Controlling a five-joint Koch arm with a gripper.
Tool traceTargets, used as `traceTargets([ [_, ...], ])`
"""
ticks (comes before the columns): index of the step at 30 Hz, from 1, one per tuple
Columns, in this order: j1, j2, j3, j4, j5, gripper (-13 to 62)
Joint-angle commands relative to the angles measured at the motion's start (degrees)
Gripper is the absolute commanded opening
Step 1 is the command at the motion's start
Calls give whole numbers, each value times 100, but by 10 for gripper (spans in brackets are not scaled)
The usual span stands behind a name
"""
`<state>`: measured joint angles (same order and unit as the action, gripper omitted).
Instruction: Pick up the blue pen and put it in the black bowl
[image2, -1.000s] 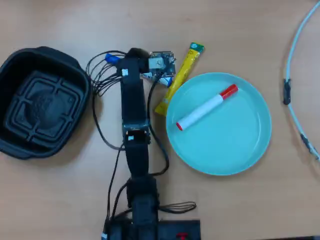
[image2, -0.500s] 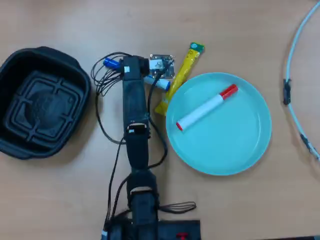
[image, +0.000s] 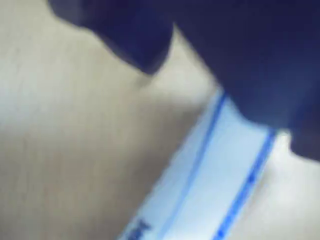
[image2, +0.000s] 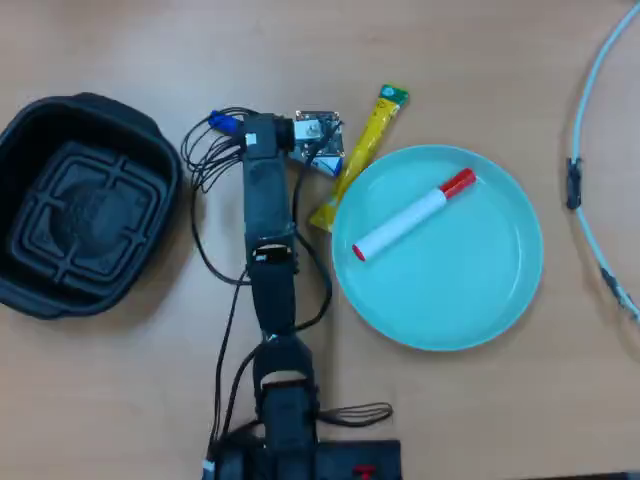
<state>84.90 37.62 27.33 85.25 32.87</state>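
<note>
The claw was part open, though from overhead the arm's own body hid the tips, and the wrist view was a blur of dark shapes just above the blue pen's (image: 210, 185) white barrel. That pen (image2: 224, 122) lay on the desk (image2: 470, 50) under the arm, blue ends showing either side, between the black bowl (image2: 84, 203) and a yellow sachet (image2: 362, 150).
</note>
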Motion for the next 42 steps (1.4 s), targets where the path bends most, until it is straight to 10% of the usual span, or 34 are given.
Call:
traceTargets([
  [1,0,53,-712,-422,-229,333],
  [33,105,-439,-633,-62,-158,331],
  [42,-9,-615,-633,844,-62,195],
])
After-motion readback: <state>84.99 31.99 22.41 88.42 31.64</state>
